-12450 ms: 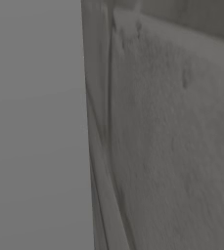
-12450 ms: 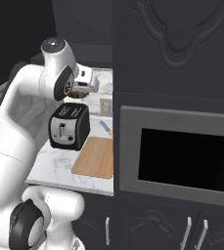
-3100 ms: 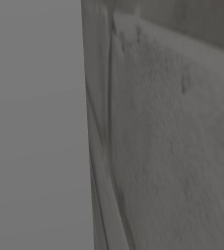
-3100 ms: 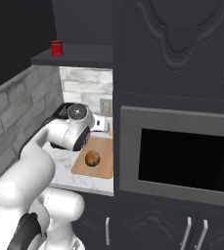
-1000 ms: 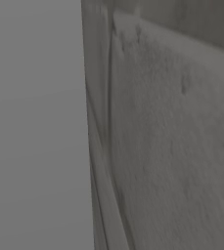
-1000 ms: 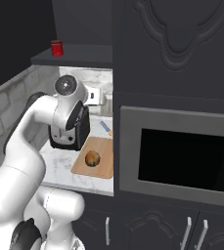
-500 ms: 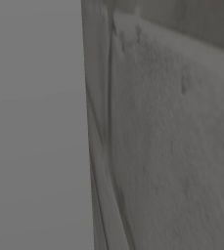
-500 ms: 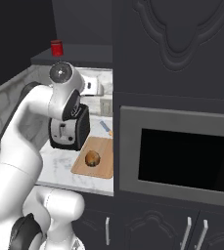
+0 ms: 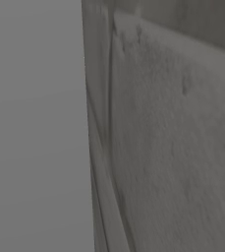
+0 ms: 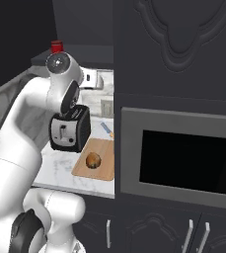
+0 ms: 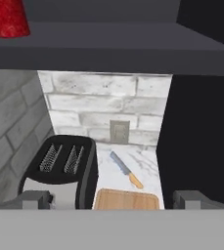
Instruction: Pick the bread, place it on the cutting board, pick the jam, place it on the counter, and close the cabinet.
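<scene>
Up on the dark cabinet shelf, the red cylindrical jam jar (image 11: 7, 17) is waiting; the round brown bread (image 10: 93, 160) is lying on the wooden cutting board (image 10: 102, 170) beside the black toaster (image 10: 70, 129). The gripper (image 11: 112, 199), jaws apart and empty, is pointing toward the shelf, presumably for the jam.

Back wall: we see whitish brick (image 11: 108, 102) behind the counter, with a small grey outlet plate (image 11: 119, 131) low on it.
Left wall: grey brick (image 11: 11, 141) at 9 o'clock in the hand view.
Counter: white marble top (image 10: 60, 170), a black toaster (image 10: 70, 129) standing on it.
Tall unit: dark panelled cabinetry (image 10: 183, 54) at 3 o'clock, a built-in oven (image 10: 183, 158) set into it.
Lower doors: dark, with pale bar handles (image 10: 188, 232).
Left base view: a blurred grey surface (image 9: 173, 147), nothing we can identify.
</scene>
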Controlling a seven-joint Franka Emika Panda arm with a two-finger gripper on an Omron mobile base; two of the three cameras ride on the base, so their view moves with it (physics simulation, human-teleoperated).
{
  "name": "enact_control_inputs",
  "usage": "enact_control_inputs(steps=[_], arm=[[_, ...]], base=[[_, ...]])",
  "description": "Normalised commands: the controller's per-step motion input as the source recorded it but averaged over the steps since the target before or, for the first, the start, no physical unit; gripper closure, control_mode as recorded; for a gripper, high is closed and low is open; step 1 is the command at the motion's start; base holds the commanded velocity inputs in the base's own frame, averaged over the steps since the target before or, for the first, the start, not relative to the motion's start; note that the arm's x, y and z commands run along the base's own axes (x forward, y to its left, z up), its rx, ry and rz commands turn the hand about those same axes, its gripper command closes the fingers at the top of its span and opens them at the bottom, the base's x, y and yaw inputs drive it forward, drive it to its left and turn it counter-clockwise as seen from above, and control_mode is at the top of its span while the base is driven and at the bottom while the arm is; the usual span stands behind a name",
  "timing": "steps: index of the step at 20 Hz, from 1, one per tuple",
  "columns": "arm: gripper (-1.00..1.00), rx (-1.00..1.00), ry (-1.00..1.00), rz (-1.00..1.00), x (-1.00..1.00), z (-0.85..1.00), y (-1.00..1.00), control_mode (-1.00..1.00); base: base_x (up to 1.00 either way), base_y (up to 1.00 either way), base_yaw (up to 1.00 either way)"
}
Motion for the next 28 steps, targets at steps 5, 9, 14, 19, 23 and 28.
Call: enact_control_inputs(steps=[5,9,14,19,23,28], arm=[[-1.0,0.0,0.0,0.0,0.0,0.21,0.11,-1.0],[-1.0,0.0,0.0,0.0,0.0,0.23,0.11,-1.0],[-1.0,0.0,-0.04,0.0,0.0,0.29,0.09,-1.0],[-1.0,0.0,-0.05,0.0,0.0,0.19,0.14,-1.0],[-1.0,0.0,-0.05,0.0,0.01,0.02,0.11,-1.0],[-1.0,0.0,-0.05,0.0,0.06,0.01,0.09,-1.0]], base=[[0.0,0.0,0.0],[0.0,0.0,0.0],[0.0,0.0,0.0],[0.0,0.0,0.0],[0.0,0.0,0.0],[0.0,0.0,0.0]])
